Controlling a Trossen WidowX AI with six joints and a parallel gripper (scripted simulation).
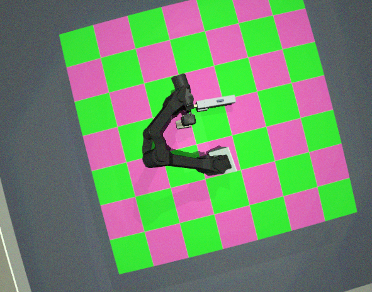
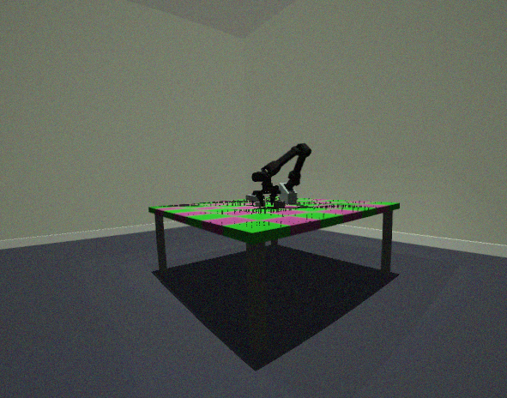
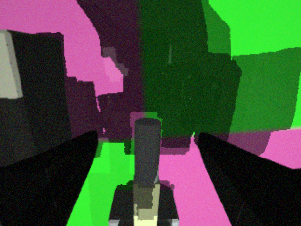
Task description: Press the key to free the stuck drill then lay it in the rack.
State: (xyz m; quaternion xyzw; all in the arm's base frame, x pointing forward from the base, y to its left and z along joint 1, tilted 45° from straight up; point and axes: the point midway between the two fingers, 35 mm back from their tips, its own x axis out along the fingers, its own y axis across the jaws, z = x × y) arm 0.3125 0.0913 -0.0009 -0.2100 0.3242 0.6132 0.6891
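1. The drill (image 1: 195, 106) (image 3: 148, 153) lies level between the fingers, its dark end toward the gripper (image 1: 188, 108) (image 2: 271, 203) (image 3: 149, 137) and its pale part running into the long grey block (image 1: 211, 103) (image 2: 250, 197) (image 3: 173, 222) just beside the gripper. Doesn't look pulled out to me.

2. Gripper's apart, fyi: one finger on each side of the drill, no grip on it that I can see.

3. The little bluish piece on top of the block, off past the drill from the gripper, is my guess for the key (image 1: 220, 100). Can't tell if it's pressed down, sorry.

4. Reckon the step in hand is lining up to grab the drill, assuming the key bit is done.

5. Next move: bring the fingers together squarely on the dark end, then pull straight out of the block. Go crooked and it'll probably bind.

6. After that, my guess for the rack is the small pale-topped piece (image 1: 180, 126) (image 3: 9, 67) near the gripper, on the other side from the block. Partly hidden, so don't quote me lol.
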